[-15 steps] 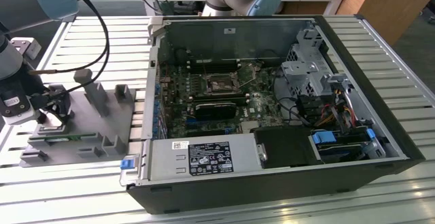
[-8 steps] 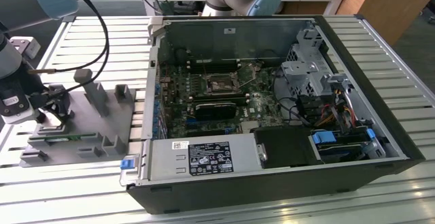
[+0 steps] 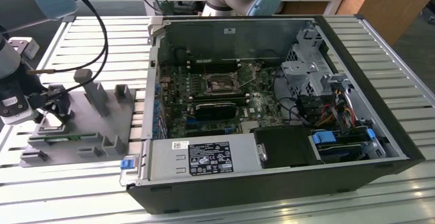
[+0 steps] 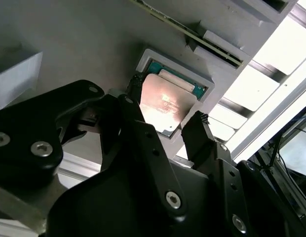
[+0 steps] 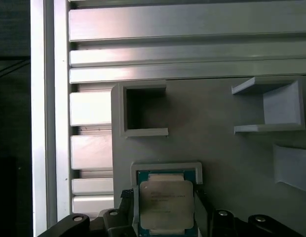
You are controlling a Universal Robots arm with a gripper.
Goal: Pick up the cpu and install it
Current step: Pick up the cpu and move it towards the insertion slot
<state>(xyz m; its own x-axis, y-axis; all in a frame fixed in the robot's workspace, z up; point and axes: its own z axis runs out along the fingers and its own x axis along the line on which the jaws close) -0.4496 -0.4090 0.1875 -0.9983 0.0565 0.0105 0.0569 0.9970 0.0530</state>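
1. Slatted metal table (image 3: 401, 81): it carries the computer case and the grey fixture.
2. Computer case (image 3: 272, 196): it lies on its side with the panel off and takes up the middle and the exterior view's right.
3. Motherboard (image 3: 204, 94): it is exposed on the case floor. Its processor socket (image 3: 219, 85) looks unfilled, with the metal frame visible.
4. Grey parts fixture (image 3: 102, 127): it sits on the table at the exterior view's left, just beside the case. Several upright holders rise from it.
5. Gripper (image 3: 51, 113): it is low over the fixture's outer end. In both wrist views the black fingers (image 4: 143, 128) reach down to a shallow square nest (image 5: 165, 167) in the fixture. They are open astride two opposite edges of the chip, so I log the tool as not clamped on it.
6. The cpu (image 5: 166, 205) (image 4: 168, 101): silvery lid up, green border showing. It lies flat in that nest on the fixture, between the open fingertips, well apart from the socket.
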